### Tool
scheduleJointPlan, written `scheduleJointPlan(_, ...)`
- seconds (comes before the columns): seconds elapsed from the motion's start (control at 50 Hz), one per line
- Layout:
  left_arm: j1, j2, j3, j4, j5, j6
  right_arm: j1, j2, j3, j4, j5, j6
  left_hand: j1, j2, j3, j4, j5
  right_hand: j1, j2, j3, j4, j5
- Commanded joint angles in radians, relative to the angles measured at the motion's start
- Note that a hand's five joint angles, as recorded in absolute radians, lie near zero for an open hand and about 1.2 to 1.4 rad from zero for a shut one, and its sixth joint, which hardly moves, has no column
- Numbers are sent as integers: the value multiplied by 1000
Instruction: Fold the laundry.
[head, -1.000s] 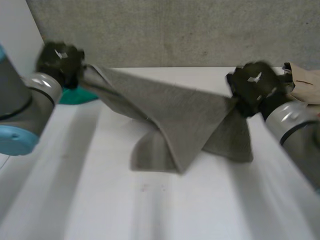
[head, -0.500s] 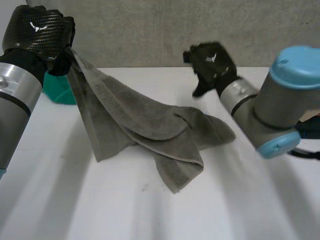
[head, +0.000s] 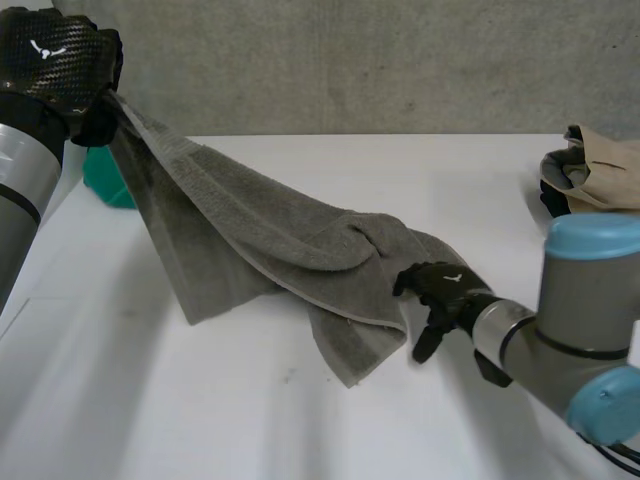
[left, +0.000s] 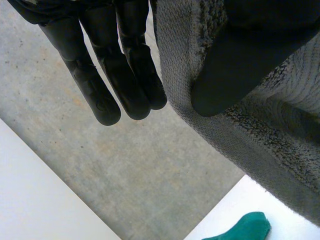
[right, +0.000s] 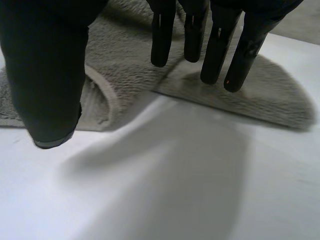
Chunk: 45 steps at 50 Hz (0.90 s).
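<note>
White table (head: 300, 440) before a rough grey wall (head: 400, 60). On the table's middle, grey towel (head: 250, 230), one corner lifted high at the far left side, the cloth sloping down from there to a crumpled heap flat on the table, with a folded hem at the near end. Left hand (head: 55, 65) raised above the table's far left corner, pinching that lifted corner: thumb (left: 235, 65) pressed on the terry cloth, the straight fingers (left: 100, 85) hanging free just beside it. On the back of this hand a small white mark (head: 45, 47), too small to read. Right hand (head: 440, 290) low over the table, just beside the towel's near right edge, spread and holding nothing; from its wrist camera, fingertips above the towel's edge and thumb above the folded hem, touching or not cannot tell. Behind the hanging cloth, near the left hand, teal-green thing (head: 105, 185), partly hidden by the towel, container or not cannot tell. At the far right edge of the table, well apart from the towel, bundle of beige cloth (head: 605, 165).
</note>
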Motion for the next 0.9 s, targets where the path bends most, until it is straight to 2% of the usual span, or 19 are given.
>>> scheduleJointPlan(0.02, -2, 2, 6, 0, 0, 2, 57, 97, -77, -68, 10, 36, 252, 197, 205, 196, 259, 164, 204, 132, 135, 143)
scheduleJointPlan(0.14, 0, 2, -1, -1, 0, 1, 80, 143, -139, -79, 44, 63, 252, 197, 205, 196, 259, 197, 236, 164, 167, 175)
scheduleJointPlan(0.42, 0, 2, -6, -1, 0, 2, 126, 237, -248, -83, 65, 111, 252, 197, 205, 196, 259, 296, 336, 264, 266, 275)
scheduleJointPlan(0.46, 1, 2, -4, -1, 0, 2, 129, 244, -261, -89, 79, 111, 252, 197, 205, 196, 259, 504, 543, 471, 474, 482)
scheduleJointPlan(0.5, 0, 6, -4, -1, 0, 2, 129, 244, -269, -98, 93, 112, 252, 197, 205, 196, 259, 870, 909, 837, 840, 848)
scheduleJointPlan(0.52, 1, 9, -4, -1, 0, 2, 129, 232, -274, -111, 113, 114, 252, 197, 205, 196, 259, 999, 1038, 966, 969, 977)
scheduleJointPlan(0.58, 1, 25, -1, 0, 0, 2, 129, 197, -272, -126, 131, 114, 252, 197, 205, 196, 259, 1000, 1039, 967, 970, 979)
scheduleJointPlan(0.72, 5, 81, -3, -1, 0, -4, 71, -85, -271, -111, 121, 86, 252, 197, 205, 196, 259, 1000, 1039, 967, 970, 979)
scheduleJointPlan(0.8, 6, 112, -12, -3, -3, -5, -46, -193, -283, -22, 55, -54, 252, 197, 205, 196, 259, 1000, 1039, 967, 970, 979)
scheduleJointPlan(0.9, 6, 120, -41, -3, 6, -1, -81, -341, -346, 95, 10, -280, 252, 197, 205, 196, 259, 1000, 1039, 967, 970, 979)
